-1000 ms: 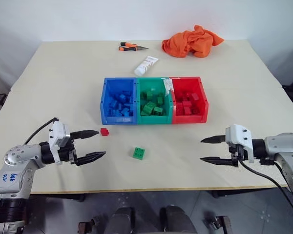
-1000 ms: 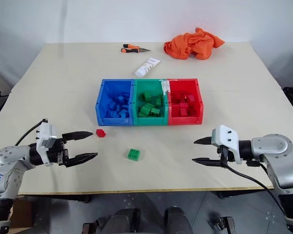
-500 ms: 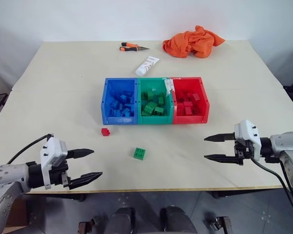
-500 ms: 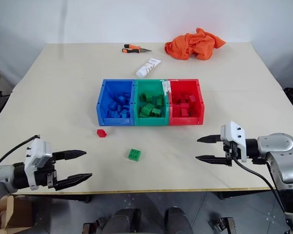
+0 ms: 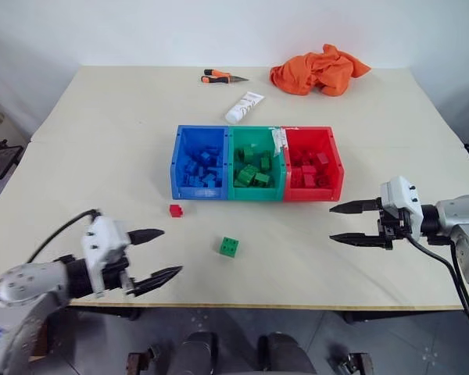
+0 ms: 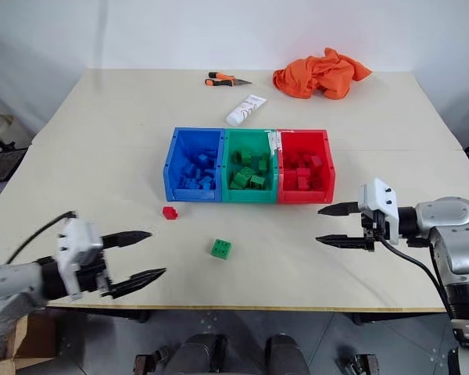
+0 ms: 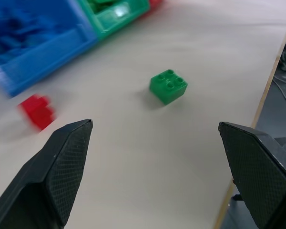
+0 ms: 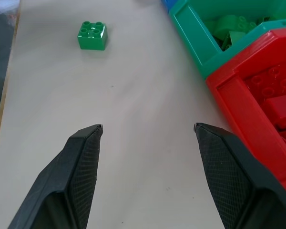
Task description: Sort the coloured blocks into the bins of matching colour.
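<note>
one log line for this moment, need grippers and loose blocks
left gripper: open, empty | right gripper: open, empty | loose on table: small red studded brick, green studded brick | bins: part filled

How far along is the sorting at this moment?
Mostly done: the blue bin, green bin and red bin each hold matching blocks. Nothing is in hand; the left hand and right hand are open and empty. Left: the red block and green block on the table.
</note>
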Tool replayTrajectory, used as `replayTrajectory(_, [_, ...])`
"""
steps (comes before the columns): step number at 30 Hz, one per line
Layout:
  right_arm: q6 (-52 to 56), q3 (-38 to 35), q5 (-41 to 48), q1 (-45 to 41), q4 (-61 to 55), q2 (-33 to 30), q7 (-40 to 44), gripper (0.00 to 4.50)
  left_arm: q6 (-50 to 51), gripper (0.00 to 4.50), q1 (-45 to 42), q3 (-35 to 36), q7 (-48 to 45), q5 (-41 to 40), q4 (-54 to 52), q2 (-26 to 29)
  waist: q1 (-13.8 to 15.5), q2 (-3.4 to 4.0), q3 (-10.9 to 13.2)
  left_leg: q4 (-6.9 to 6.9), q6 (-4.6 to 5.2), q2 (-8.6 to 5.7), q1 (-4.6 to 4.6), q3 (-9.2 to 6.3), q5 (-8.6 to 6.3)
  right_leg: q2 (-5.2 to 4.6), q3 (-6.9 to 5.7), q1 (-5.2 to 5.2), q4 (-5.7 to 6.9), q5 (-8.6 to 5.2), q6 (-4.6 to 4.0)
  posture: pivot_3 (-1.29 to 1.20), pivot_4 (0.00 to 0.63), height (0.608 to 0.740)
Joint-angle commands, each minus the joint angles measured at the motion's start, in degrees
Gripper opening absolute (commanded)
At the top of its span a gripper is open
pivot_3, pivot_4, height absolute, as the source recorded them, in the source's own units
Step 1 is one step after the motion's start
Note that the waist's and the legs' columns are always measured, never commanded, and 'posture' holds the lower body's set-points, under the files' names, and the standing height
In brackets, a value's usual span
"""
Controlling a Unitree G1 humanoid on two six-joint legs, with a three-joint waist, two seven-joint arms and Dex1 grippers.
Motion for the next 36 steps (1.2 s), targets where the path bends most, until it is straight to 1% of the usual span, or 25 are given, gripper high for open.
replayTrajectory(1, [0.3,-0.9,0.7,0.1,-2.4,0.2,-1.1,3.21,-4.2,4.5,-2.7,-6.7,1.0,4.4,1.5,-1.9,0.0,0.0,0.0,0.0,-0.01,0.01,-0.02,-0.01,-0.01,0.01,-0.02,-0.01,-0.01,0.0,0.0,0.0,0.15,0.74])
replayTrajectory(3, [0.9,-1.3,1.1,1.0,-3.6,0.3,-2.1,3.21,-7.4,4.5,-5.3,-13.1,-0.6,7.9,4.7,-3.3,-0.1,0.01,0.0,-0.03,-0.03,0.02,-0.01,0.04,-0.02,0.02,-0.03,-0.03,0.01,0.0,0.01,0.0,0.15,0.74])
replayTrajectory(4, [1.1,-1.5,1.2,1.3,-4.0,0.3,-2.5,3.21,-9.0,4.5,-6.2,-15.2,-1.2,9.3,6.3,-3.6,-0.1,0.02,0.0,-0.04,-0.03,0.03,0.0,0.04,-0.01,0.04,-0.03,-0.03,0.01,0.0,0.01,0.0,0.15,0.74])
replayTrajectory(7, [1.5,-2.0,1.3,2.1,-5.1,0.4,-3.7,3.21,-15.2,4.5,-9.8,-19.1,-2.2,13.4,13.4,-5.7,0.0,0.01,0.0,0.03,-0.04,0.04,0.0,0.05,0.0,0.06,-0.04,-0.03,0.05,0.0,0.01,0.0,0.15,0.74])
replayTrajectory(11, [2.4,-3.1,1.8,4.2,-7.5,0.3,-5.4,3.21,-23.5,4.5,-14.4,-22.2,-1.2,18.1,22.5,-9.6,0.1,0.02,0.0,0.15,-0.04,0.03,-0.01,0.01,0.0,0.06,-0.08,-0.01,0.11,0.0,0.01,0.0,0.15,0.74])
replayTrajectory(17, [3.5,-4.6,2.6,6.8,-10.2,-0.2,-7.1,3.21,-28.8,4.5,-18.4,-25.5,-2.7,21.0,30.5,-12.7,0.1,0.0,0.0,0.26,-0.03,0.02,-0.04,0.0,-0.01,0.05,-0.09,-0.01,0.2,0.01,0.02,0.0,0.15,0.74])
replayTrajectory(21, [3.9,-5.3,2.7,7.5,-10.9,-0.3,-7.8,3.21,-30.9,4.5,-21.0,-27.1,-4.5,21.2,35.5,-15.4,0.1,0.01,0.0,0.33,-0.03,0.03,-0.03,0.0,-0.01,0.06,-0.1,-0.02,0.26,0.01,0.02,0.0,0.15,0.74])
replayTrajectory(24, [3.7,-5.6,2.5,7.7,-10.7,-0.3,-8.2,3.25,-32.1,3.94,-21.9,-28.0,-5.6,22.0,37.9,-16.3,0.1,0.02,0.0,0.34,-0.03,0.03,-0.03,0.01,-0.01,0.06,-0.1,-0.02,0.28,0.01,0.03,0.0,0.15,0.74])
replayTrajectory(30, [3.4,-6.4,2.6,8.8,-11.1,-0.6,-8.9,3.25,-30.4,2.1,-22.8,-26.8,-4.7,21.8,38.8,-17.0,0.3,0.02,0.0,0.35,-0.03,0.02,-0.02,0.0,-0.01,0.05,-0.09,0.01,0.28,0.02,0.04,0.0,0.15,0.74])
replayTrajectory(31, [3.4,-6.6,2.6,9.0,-11.1,-0.6,-9.0,3.25,-29.8,1.98,-23.0,-26.4,-4.4,21.7,38.6,-17.0,0.3,0.02,0.0,0.36,-0.03,0.02,-0.02,0.0,-0.01,0.05,-0.09,0.01,0.28,0.02,0.04,0.0,0.15,0.74])
replayTrajectory(34, [3.4,-7.0,2.6,9.5,-11.4,-0.6,-9.5,3.25,-27.8,1.98,-23.5,-25.9,-4.2,21.0,37.9,-17.3,0.4,0.01,0.0,0.36,-0.03,0.02,-0.02,0.0,-0.01,0.05,-0.08,0.01,0.28,0.02,0.05,0.0,0.15,0.74])
replayTrajectory(36, [3.3,-7.5,2.7,9.8,-11.7,-0.4,-10.0,3.25,-26.3,1.98,-24.9,-25.5,-3.5,20.1,36.5,-18.4,0.4,0.01,0.0,0.37,-0.03,0.02,-0.02,0.0,-0.01,0.05,-0.08,0.01,0.29,0.02,0.05,0.0,0.15,0.74])
